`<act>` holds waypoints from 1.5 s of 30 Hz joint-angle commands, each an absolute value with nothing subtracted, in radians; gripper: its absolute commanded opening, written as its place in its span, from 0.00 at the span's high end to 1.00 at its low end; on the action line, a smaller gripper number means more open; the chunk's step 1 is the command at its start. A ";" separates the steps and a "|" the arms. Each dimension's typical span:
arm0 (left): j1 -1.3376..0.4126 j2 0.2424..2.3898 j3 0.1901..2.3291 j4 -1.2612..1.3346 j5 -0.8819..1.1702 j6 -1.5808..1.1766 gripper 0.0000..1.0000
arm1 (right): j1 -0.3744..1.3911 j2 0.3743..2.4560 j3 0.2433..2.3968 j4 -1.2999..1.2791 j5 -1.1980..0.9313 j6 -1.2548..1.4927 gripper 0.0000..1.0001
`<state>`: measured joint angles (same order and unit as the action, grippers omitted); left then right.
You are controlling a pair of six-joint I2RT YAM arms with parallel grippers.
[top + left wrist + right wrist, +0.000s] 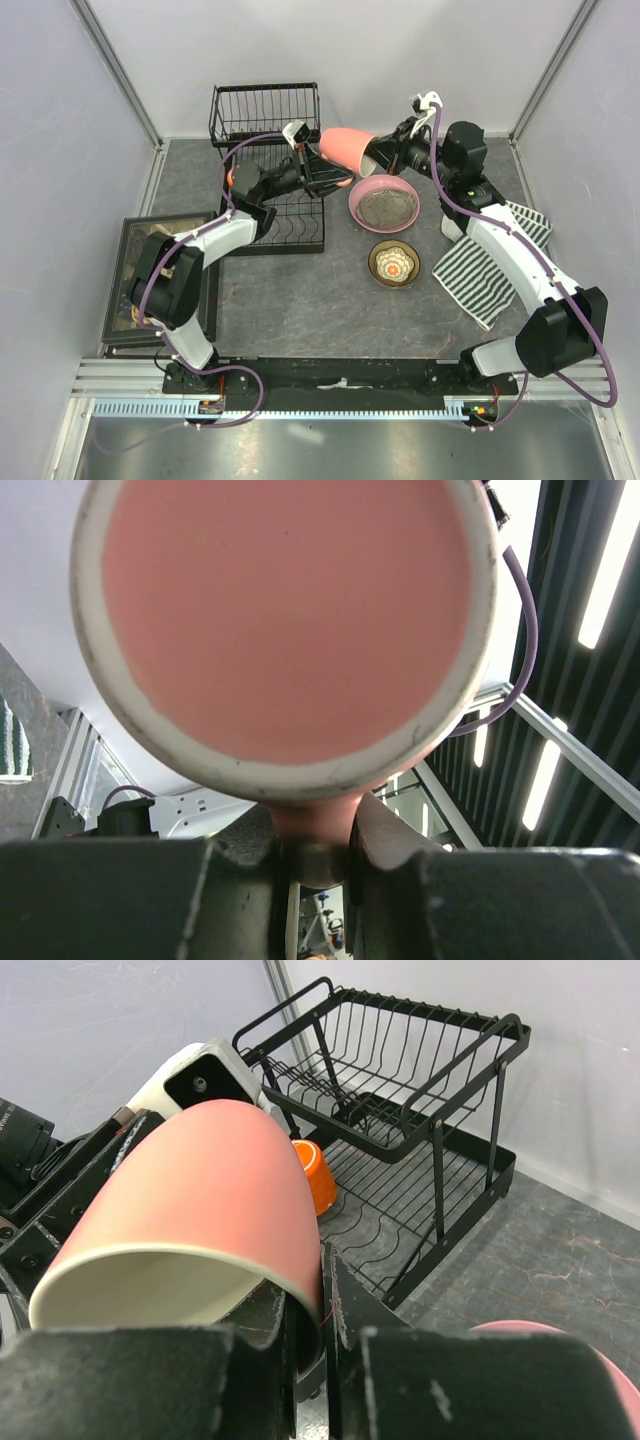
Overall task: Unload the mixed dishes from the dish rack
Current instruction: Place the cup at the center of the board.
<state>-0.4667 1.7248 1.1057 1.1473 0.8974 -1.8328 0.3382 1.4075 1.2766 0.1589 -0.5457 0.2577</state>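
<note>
Pink glazed ceramic mug (345, 147), upper centre, judged rigid, slick, breakable. Left fingers (150, 900) pinch its handle; right fingers (355, 1315) clamp its rim.

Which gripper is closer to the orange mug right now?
Left. Left gripper hovers over the dish rack near the orange mug; right gripper sits beyond the rack's right side.

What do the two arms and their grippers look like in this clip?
Both arms match: the left arm and right arm have white link shells between bulky black joint housings. A purple cable runs along each. The left gripper and right gripper have blocky matte black fingers, flecked with pale scuffs. A white camera housing sits at each wrist.
</note>
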 commanded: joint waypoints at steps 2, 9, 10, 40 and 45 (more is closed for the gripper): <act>-0.512 1.703 1.091 1.201 0.983 -1.718 0.77 | 0.347 1.396 1.328 0.199 -0.586 0.356 1.00; -0.509 1.703 1.083 1.192 0.994 -1.689 0.49 | 0.318 1.391 1.342 0.206 -0.603 0.383 1.00; -0.509 1.706 1.083 1.190 0.996 -1.684 0.47 | 0.313 1.388 1.344 0.207 -0.606 0.387 1.00; -0.129 1.430 1.210 -0.077 1.002 -0.543 0.11 | 0.281 1.428 1.609 -0.610 -0.459 -0.084 1.00; -0.110 1.410 1.268 -0.296 0.914 -0.295 0.11 | 0.362 1.506 1.716 -0.857 -0.407 -0.193 1.00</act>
